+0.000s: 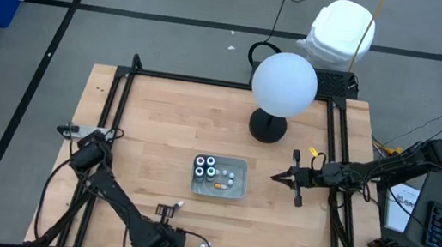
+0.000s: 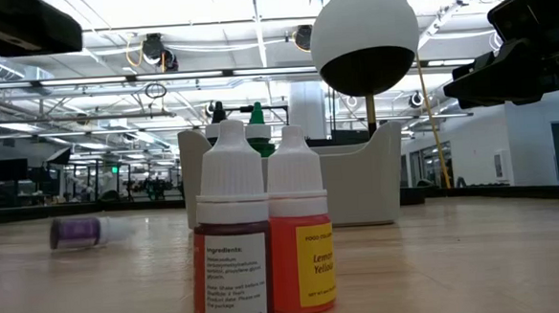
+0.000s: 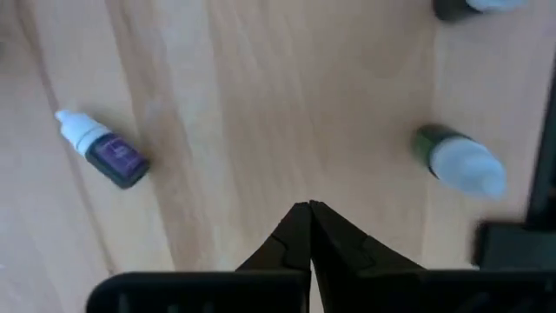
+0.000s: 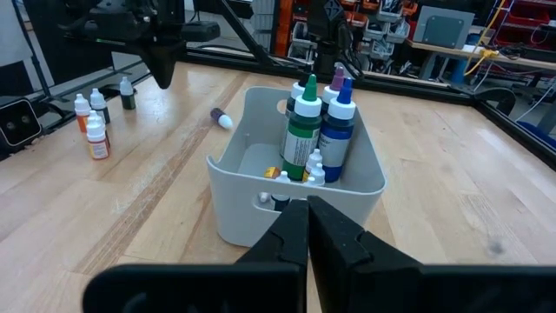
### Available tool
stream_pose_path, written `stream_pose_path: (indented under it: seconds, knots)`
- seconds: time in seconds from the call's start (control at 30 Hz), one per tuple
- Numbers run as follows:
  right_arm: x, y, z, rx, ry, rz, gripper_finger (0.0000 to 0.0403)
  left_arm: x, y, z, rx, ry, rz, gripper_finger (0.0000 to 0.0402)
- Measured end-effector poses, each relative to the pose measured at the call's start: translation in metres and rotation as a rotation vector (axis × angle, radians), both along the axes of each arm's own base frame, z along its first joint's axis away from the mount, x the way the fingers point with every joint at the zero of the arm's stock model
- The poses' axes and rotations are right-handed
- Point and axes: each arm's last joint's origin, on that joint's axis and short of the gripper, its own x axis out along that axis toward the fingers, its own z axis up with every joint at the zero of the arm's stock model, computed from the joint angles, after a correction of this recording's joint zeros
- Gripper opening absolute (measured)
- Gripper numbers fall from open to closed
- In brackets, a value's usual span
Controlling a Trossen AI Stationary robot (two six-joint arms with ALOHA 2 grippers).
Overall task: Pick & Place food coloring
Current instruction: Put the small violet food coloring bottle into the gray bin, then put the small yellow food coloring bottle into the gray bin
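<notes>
Several food coloring bottles stand upright in the white bin (image 4: 347,187), which shows at mid table in the high view as the bin (image 1: 237,191). More bottles stand on the wood near the front edge: a red one (image 2: 231,245), a yellow one (image 2: 301,242) and a green one (image 3: 456,161). A purple bottle (image 3: 104,152) lies on its side. My left gripper (image 3: 308,209) is shut on nothing, pointing down above bare wood between the purple and green bottles; it also shows as the left gripper (image 4: 163,80). My right gripper (image 4: 307,204) is shut and level, right of the bin.
A white globe lamp (image 1: 284,85) on a black foot stands at the far side. A black frame rail (image 1: 338,183) runs along the table's sides. Bare wood lies left of the bin and between the bin and the front bottles.
</notes>
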Motion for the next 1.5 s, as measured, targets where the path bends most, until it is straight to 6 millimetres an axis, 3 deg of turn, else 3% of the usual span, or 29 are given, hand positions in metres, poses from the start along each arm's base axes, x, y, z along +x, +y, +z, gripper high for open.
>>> stream_pose_path:
  seconds: [0.3, 0.43, 0.57, 0.7, 0.8, 1.03, 1.17, 1.5]
  knots:
    - [0.0, 0.0, 0.0, 0.0, 0.0, 0.0, 0.0, 0.0, 0.014, 0.003, 0.196, -0.071, 0.066, 0.0004]
    - [0.0, 0.0, 0.0, 0.0, 0.0, 0.0, 0.0, -0.014, 0.014, 0.027, 0.263, -0.246, 0.071, 0.0014]
    - [0.0, 0.0, 0.0, 0.0, 0.0, 0.0, 0.0, -0.039, 0.024, 0.054, 0.215, -0.483, 0.145, 0.0005]
    - [0.0, 0.0, 0.001, 0.002, -0.011, 0.0, 0.0, -0.063, 0.051, 0.066, 0.021, -0.652, 0.256, 0.0005]
    - [0.0, 0.0, 0.002, 0.004, -0.02, -0.001, 0.0, -0.072, 0.078, 0.054, -0.074, -0.733, 0.276, 0.0004]
    - [0.0, 0.0, 0.002, 0.005, -0.023, 0.0, 0.0, -0.076, 0.13, 0.02, -0.256, -1.05, 0.136, 0.0004]
    - [0.001, 0.0, 0.004, 0.007, -0.037, 0.0, 0.0, -0.077, 0.157, 0.002, -0.315, -1.12, 0.148, 0.0003]
    - [0.001, 0.0, 0.008, -0.013, -0.083, 0.004, 0.0, -0.086, 0.174, -0.018, -0.245, -1.104, -0.038, 0.0006]
